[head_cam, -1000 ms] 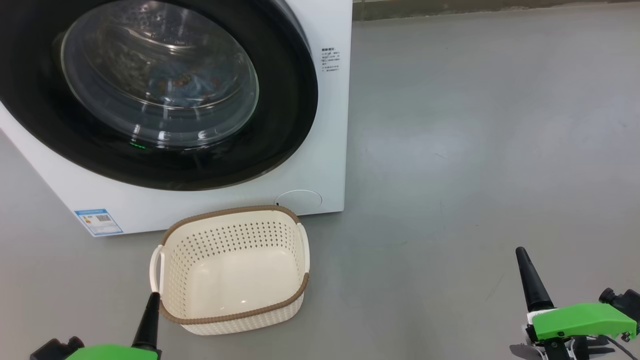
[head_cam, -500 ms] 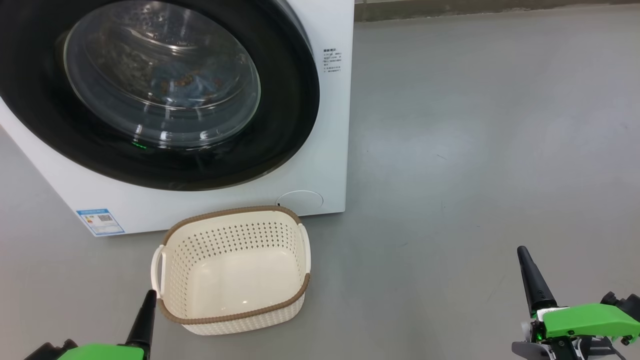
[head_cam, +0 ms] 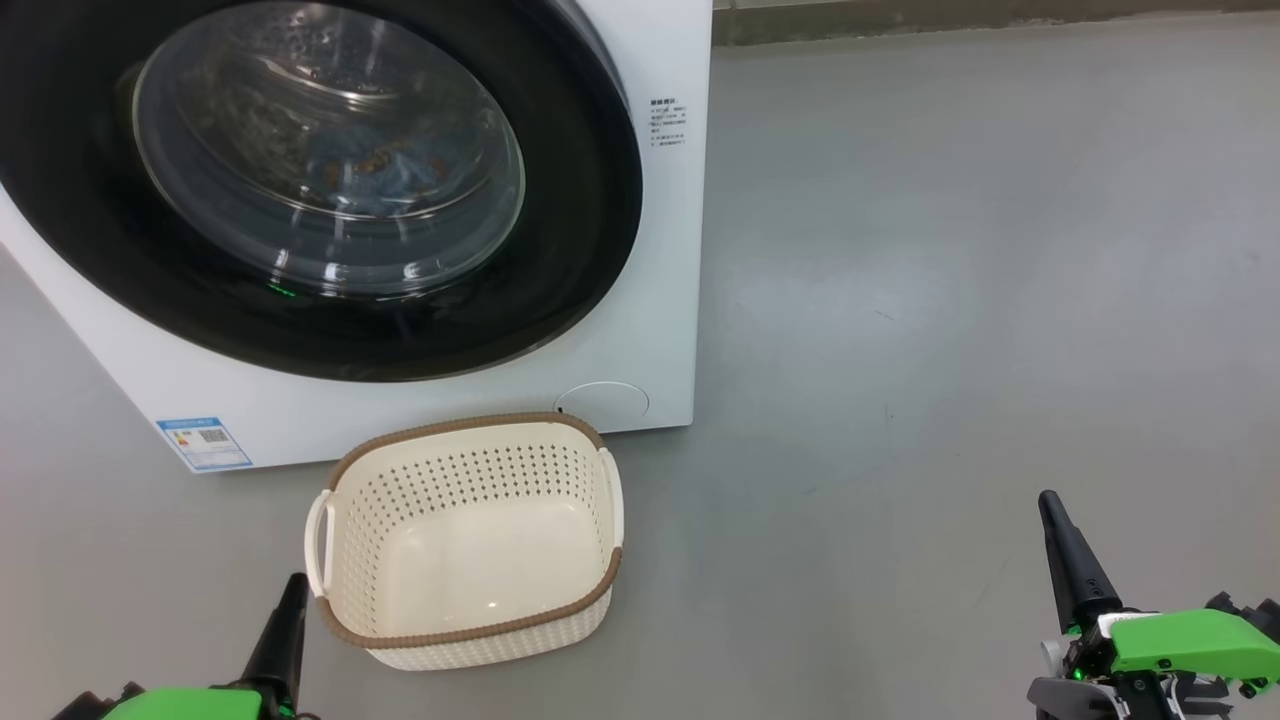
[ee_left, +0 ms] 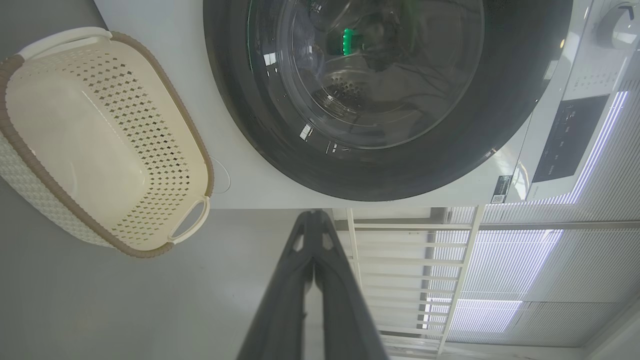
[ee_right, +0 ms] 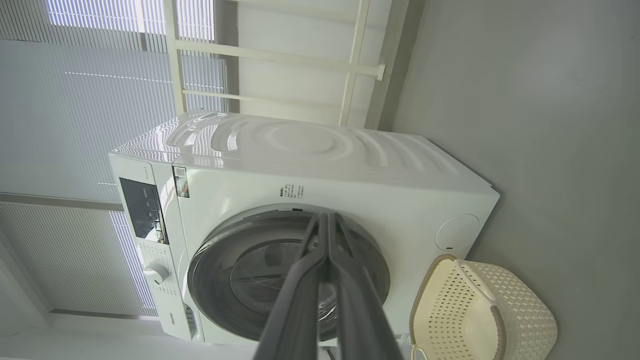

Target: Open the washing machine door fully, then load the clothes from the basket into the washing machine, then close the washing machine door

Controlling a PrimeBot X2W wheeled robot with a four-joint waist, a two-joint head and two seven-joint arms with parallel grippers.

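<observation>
The white washing machine (head_cam: 660,300) fills the upper left of the head view, its black-rimmed door (head_cam: 560,250) closed flat against the front. Through the glass I make out light blue printed clothes (head_cam: 385,175) lying in the drum. In front of it the cream basket (head_cam: 465,620) stands on the floor with nothing inside. My left gripper (head_cam: 293,585) hovers just left of the basket's near corner, shut and holding nothing. My right gripper (head_cam: 1050,503) is far right over bare floor, also shut. The wrist views show the door (ee_left: 240,110) (ee_right: 215,260), the basket (ee_left: 30,155) (ee_right: 525,320) and the pressed-together fingertips (ee_left: 312,220) (ee_right: 326,220).
Grey floor (head_cam: 950,250) stretches to the right of the machine up to a wall base at the top. A blue label (head_cam: 203,443) marks the machine's lower corner. Behind the machine the wrist views show window blinds (ee_right: 100,75) and a white railing (ee_left: 400,260).
Both grippers have turned slightly, staying at about the same height. The whole picture has shifted a few pixels right, a camera move. Door and basket are unchanged.
</observation>
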